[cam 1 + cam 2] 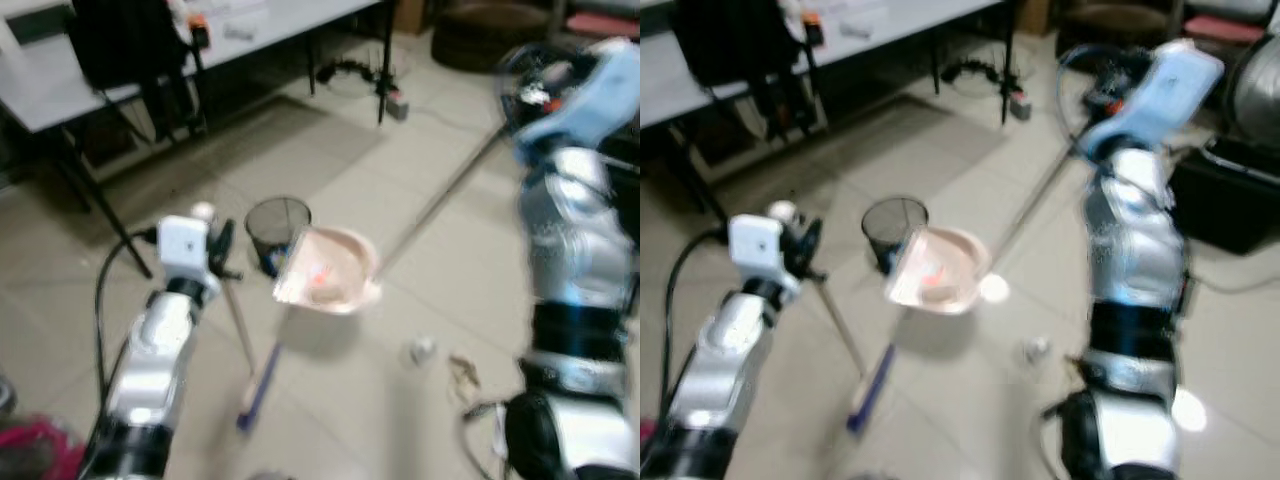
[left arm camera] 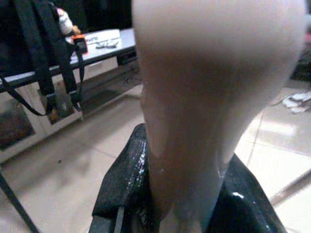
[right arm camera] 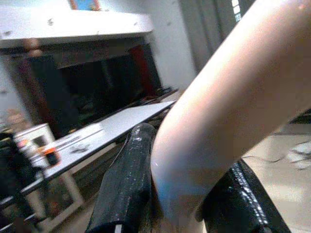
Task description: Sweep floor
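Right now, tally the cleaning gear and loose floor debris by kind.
Broom: 1, in left gripper
Dustpan: 1, long handle in right gripper
Mesh wastebasket: 1
Debris bits: 2, a pale scrap and a brownish scrap
Total: 5

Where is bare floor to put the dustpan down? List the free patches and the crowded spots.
Free: the tiles between the dustpan and the table, beyond the mesh bin; also the floor right of the dustpan pole. Crowded: beside the broom head, and around the litter near the right arm.
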Robot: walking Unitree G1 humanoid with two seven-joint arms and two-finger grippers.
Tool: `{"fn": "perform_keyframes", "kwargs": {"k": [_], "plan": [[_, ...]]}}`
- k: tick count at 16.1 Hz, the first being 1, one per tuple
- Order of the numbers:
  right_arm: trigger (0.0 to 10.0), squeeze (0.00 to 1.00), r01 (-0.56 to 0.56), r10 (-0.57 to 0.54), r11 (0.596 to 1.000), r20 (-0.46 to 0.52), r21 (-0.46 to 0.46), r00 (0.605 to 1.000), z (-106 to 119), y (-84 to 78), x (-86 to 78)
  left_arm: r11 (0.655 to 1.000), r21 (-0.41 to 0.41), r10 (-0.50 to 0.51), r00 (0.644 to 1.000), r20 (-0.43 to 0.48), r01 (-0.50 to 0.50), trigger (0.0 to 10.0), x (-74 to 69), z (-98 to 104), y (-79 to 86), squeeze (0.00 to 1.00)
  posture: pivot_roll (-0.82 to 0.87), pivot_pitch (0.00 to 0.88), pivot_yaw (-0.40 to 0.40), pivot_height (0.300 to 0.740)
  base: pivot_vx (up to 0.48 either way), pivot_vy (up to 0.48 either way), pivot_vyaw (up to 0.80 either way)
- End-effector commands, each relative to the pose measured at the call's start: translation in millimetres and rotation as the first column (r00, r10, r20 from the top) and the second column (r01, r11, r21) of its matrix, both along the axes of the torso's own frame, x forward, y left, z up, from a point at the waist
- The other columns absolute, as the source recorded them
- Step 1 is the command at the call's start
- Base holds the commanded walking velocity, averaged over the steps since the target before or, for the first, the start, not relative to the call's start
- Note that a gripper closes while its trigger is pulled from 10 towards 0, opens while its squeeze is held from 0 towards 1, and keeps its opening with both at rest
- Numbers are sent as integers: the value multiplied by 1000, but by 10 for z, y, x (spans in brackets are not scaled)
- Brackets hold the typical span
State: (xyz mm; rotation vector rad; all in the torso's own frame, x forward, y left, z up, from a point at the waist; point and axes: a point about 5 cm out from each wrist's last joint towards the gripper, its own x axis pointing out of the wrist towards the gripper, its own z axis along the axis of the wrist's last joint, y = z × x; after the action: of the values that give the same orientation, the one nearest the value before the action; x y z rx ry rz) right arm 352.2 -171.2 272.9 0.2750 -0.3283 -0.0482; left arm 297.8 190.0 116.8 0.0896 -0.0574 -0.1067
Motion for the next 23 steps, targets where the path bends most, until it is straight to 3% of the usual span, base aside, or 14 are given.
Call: {"fn": "perform_keyframes", "kwargs": {"k": [1, 7, 12, 23], "plan": [[10000, 0, 21, -23, 999, 59, 31, 998, 121, -87, -20, 1000, 0, -11, 999, 36, 11, 10000, 7, 84, -46, 0, 11, 17, 49, 740, 420, 0, 0], [10000, 0, 59, -59, 998, 64, 15, 996, 125, -126, 2, 1000, 19, -1, 999, 36, 0, 10000, -4, 69, -39, 0, 9, 17, 42, 740, 420, 0, 0], [10000, 0, 84, -84, 996, 60, -8, 995, 109, -156, 21, 1000, 20, 12, 999, 31, -13, 10000, -6, 55, -22, 0, 5, 13, 41, 740, 428, 0, 645], [10000, 0, 112, -112, 994, 76, 1, 991, 78, -217, 48, 999, 34, -1, 1000, 23, 0, 10000, -12, 23, -43, 0, -4, 0, 52, 740, 428, 0, 0]]}}
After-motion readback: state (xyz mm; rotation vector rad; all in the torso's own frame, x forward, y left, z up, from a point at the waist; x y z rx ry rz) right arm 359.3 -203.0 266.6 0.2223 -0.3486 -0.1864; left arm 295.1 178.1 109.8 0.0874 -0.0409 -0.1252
